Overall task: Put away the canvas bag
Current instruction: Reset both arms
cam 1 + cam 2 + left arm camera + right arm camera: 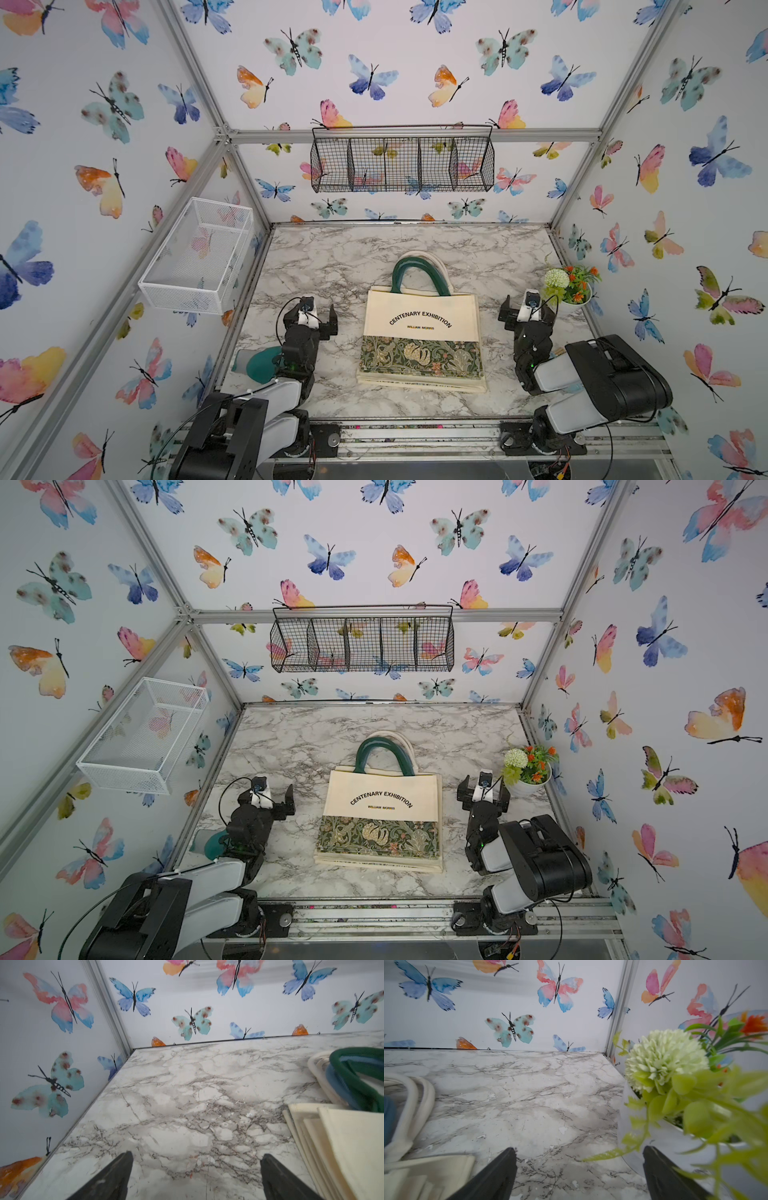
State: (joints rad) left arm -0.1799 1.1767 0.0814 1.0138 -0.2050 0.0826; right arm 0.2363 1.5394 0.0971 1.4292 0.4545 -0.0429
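Left pincer (311,316), lower left of centre: jaws wide apart, empty. Bag (422,328) lies flat mid-frame on the bench (332,257). Right pincer (528,311), lower right, is just as open and empty. I'd pinch only the green handles (419,270), not the cream loops underneath, and lift slowly. The bag is cream canvas with black lettering and a floral band along the bottom.

Canvas bag (419,320): cream, black arched lettering, dark floral band along near edge. Lies flat, face up, topping a stack of like bags (415,384), mid table (332,257). Green handles (419,262) lie flat on far side
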